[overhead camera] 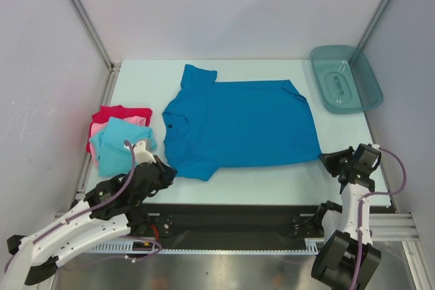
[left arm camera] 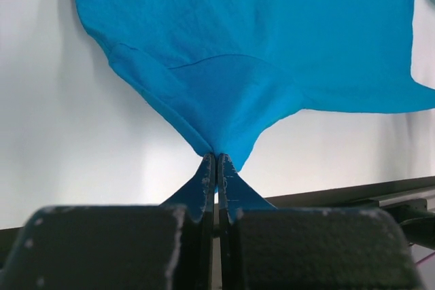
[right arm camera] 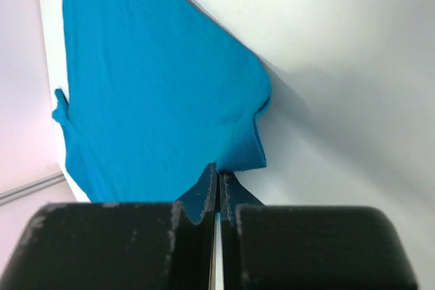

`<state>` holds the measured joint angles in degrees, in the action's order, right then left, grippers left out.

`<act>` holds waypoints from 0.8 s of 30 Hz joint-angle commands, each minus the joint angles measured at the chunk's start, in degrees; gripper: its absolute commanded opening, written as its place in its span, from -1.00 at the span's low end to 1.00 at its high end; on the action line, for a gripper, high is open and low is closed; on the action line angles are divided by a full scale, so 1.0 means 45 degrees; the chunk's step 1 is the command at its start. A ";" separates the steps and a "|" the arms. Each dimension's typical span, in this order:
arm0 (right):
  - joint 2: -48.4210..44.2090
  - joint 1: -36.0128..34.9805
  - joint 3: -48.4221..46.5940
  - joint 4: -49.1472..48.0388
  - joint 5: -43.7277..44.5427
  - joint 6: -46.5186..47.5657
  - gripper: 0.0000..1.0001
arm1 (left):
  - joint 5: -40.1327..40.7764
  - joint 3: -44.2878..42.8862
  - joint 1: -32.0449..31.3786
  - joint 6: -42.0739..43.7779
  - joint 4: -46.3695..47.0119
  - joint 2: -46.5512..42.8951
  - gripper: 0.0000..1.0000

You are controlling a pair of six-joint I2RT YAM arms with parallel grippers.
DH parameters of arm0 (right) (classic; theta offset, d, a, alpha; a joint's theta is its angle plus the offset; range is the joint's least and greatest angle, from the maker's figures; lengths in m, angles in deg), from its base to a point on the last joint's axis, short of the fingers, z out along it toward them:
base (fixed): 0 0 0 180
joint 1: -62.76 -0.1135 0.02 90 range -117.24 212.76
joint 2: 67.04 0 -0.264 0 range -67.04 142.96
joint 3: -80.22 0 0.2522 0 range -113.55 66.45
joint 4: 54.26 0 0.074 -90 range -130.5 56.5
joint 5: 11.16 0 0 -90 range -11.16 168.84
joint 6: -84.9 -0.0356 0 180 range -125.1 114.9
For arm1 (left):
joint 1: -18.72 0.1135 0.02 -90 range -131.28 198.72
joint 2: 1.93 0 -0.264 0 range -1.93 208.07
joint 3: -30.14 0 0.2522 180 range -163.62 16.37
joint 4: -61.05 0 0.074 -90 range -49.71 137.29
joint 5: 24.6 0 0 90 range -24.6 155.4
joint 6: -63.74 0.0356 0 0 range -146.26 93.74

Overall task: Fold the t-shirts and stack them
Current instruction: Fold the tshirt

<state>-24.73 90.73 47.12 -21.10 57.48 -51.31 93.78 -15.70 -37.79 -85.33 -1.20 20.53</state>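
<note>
White walls (overhead camera: 224,5) with metal corner posts are enclosing a pale desk (overhead camera: 143,86), seen from above and behind the two arms. A medium blue t-shirt (overhead camera: 241,123) is lying spread flat across the middle of the desk, its collar pointing left and its hem pointing right, with one sleeve reaching toward the far edge and the other toward the near edge.

At the near left, the left arm (overhead camera: 102,208) is reaching in, and the left jaws are pressing together on the tip of the near sleeve. From the left wrist camera the cloth is drawing into a point between the closed tips. It seems to be rising slightly off the desk there, though the angle makes that hard to judge.

At the near right, the right arm (overhead camera: 353,202) is standing by the shirt's near hem corner, and the right jaws are clamping tight on that corner, as the right wrist view is showing.

On the left side of the desk, three folded shirts are sitting in a stack: a red t-shirt (overhead camera: 119,111) at the bottom, a pink t-shirt (overhead camera: 97,129) above it, and a light turquoise t-shirt (overhead camera: 119,139) on top. The stack is lying just beside the blue shirt's collar end. A teal translucent tray (overhead camera: 370,89) is resting at the far right corner, apart from the shirts.
</note>
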 commanded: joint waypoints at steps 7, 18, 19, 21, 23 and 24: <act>0.0794 0.0015 -0.0586 -0.0893 -0.0096 0.0582 -1.00 | 0.0899 -0.0352 -0.0079 0.0508 0.1499 0.1786 -0.99; 0.1126 0.0817 -0.0802 -0.1048 -0.0506 0.0680 -1.00 | 0.2364 -0.1445 -0.0059 0.0763 0.0190 0.1494 -1.00; 0.1242 0.0817 -0.0860 -0.1049 -0.0545 0.0661 -1.00 | 0.2500 -0.1504 -0.0059 0.0802 0.0132 0.1494 -0.99; 0.1302 0.0797 -0.0880 -0.1223 -0.0564 0.0525 -1.00 | 0.2696 -0.1718 -0.0059 0.0918 0.0170 0.1610 -0.99; 0.1457 0.0778 -0.0899 -0.1400 -0.0584 0.0388 -1.00 | 0.2910 -0.1914 -0.0059 0.1075 0.0287 0.1980 -0.99; 0.1555 0.0758 -0.0919 -0.1594 -0.0584 0.0272 -1.00 | 0.2970 -0.2089 -0.0059 0.1269 0.0461 0.2137 -0.99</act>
<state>-18.48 93.92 45.70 -24.20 54.94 -49.26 102.98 -21.23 -37.84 -82.48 0.29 28.46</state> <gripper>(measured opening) 0.012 0.010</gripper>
